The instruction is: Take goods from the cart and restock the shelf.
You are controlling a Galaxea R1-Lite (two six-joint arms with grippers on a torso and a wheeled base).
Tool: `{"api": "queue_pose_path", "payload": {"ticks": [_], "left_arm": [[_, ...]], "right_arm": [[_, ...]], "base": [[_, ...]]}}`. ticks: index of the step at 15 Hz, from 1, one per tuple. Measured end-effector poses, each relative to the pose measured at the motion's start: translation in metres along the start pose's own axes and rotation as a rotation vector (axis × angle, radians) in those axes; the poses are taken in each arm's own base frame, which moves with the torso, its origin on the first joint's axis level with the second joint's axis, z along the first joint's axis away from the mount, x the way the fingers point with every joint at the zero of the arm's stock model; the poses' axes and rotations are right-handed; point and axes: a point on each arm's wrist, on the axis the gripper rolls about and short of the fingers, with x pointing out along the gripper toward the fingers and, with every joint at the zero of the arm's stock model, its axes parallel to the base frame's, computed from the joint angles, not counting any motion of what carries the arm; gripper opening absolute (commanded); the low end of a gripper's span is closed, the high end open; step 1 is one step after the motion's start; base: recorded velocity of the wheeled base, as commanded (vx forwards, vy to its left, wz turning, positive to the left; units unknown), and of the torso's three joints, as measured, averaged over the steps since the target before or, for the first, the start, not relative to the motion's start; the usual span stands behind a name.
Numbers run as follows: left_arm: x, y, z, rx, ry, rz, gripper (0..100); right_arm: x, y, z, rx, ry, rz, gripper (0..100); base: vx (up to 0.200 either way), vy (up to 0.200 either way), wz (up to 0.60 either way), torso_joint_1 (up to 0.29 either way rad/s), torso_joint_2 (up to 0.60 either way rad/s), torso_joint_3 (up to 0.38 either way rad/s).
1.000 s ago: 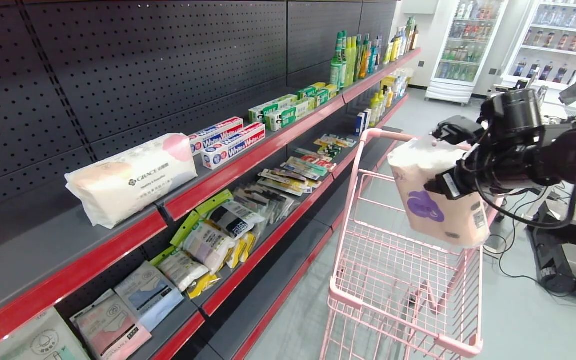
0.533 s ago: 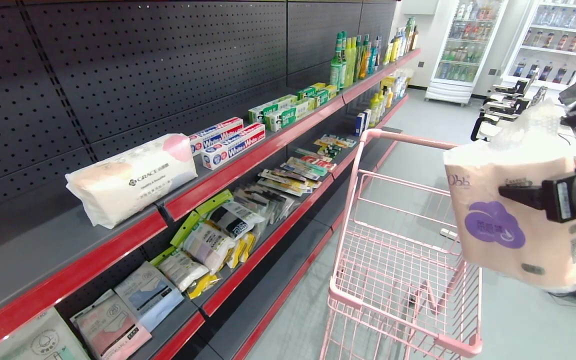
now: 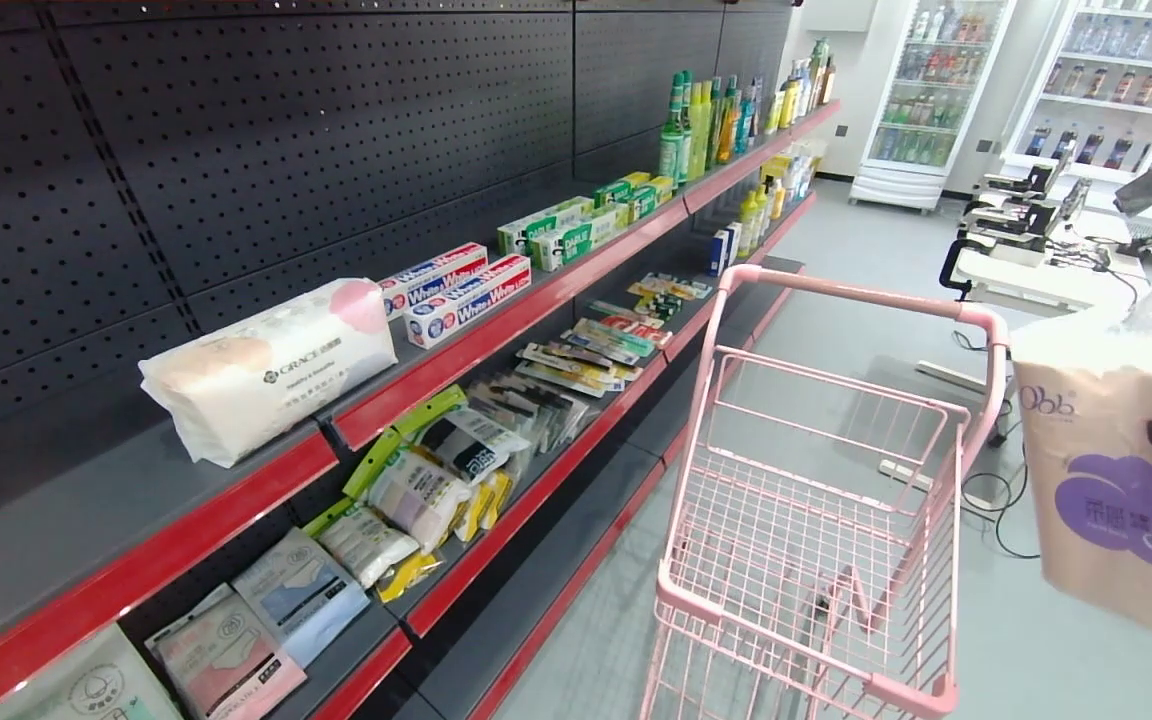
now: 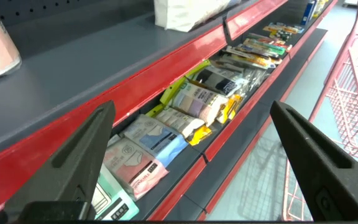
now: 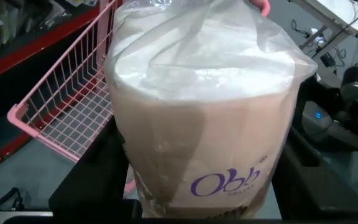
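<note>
At left, left pincer (image 4: pixel 191 118) released, fingers spread wide beside the red-edged shelf (image 3: pixel 66 520). In the middle, pink cart (image 3: pixel 841 291) near the shelf. At right, right pincer (image 5: pixel 201 186) clenched on the tissue-roll pack (image 3: pixel 1116 490), held in the air just right of the cart.

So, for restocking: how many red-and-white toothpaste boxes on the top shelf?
2: one toothpaste box along the top shelf's red front edge, another just behind it. More could be hidden.
</note>
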Motion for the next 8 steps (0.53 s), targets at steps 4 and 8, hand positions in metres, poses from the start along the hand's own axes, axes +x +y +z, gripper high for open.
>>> {"api": "queue_pose_path", "payload": {"ticks": [4,8], "left_arm": [[0.000,0.000,0.000,0.000,0.000,-0.002,100],[0.000,0.000,0.000,0.000,0.000,-0.001,100]], "right_arm": [[-0.011,0.002,-0.012,-0.042,-0.003,-0.013,0],[-0.016,0.002,-0.017,-0.073,-0.009,-0.025,0]], "base": [[0.000,0.000,0.00,0.179,-0.38,-0.209],[0.000,0.000,0.00,0.173,-0.36,-0.192]]}}
